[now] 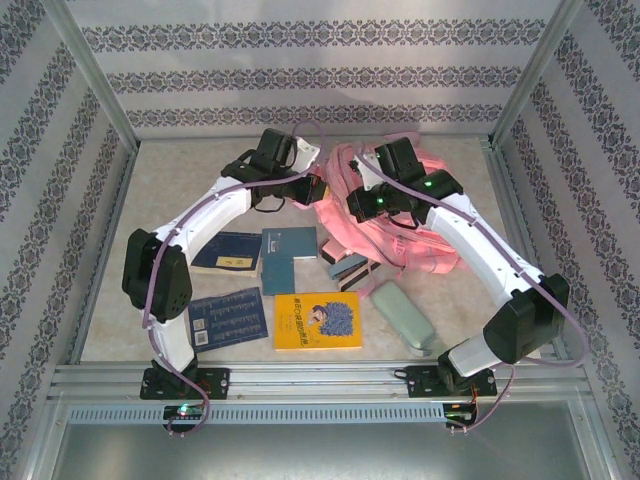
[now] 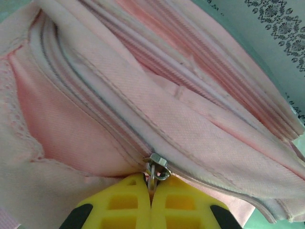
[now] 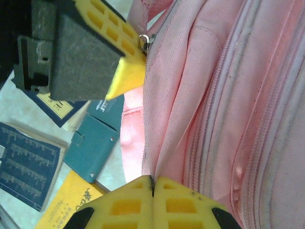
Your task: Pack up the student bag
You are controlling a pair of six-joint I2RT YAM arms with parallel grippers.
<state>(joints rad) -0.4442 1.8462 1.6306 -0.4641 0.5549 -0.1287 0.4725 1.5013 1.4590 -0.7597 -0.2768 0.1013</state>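
Two yellow-fingered grippers are clamped tight, the left gripper (image 2: 151,187) on a small silver metal zipper pull (image 2: 156,168) at its fingertips, the right gripper (image 3: 152,187) on a fold of the large pink fabric student bag (image 3: 214,95) spreading just beyond them.

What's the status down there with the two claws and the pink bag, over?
Left claw shut on zipper pull. Right claw shut on student bag fabric. Yellow book, grey case lie unpacked nearby.
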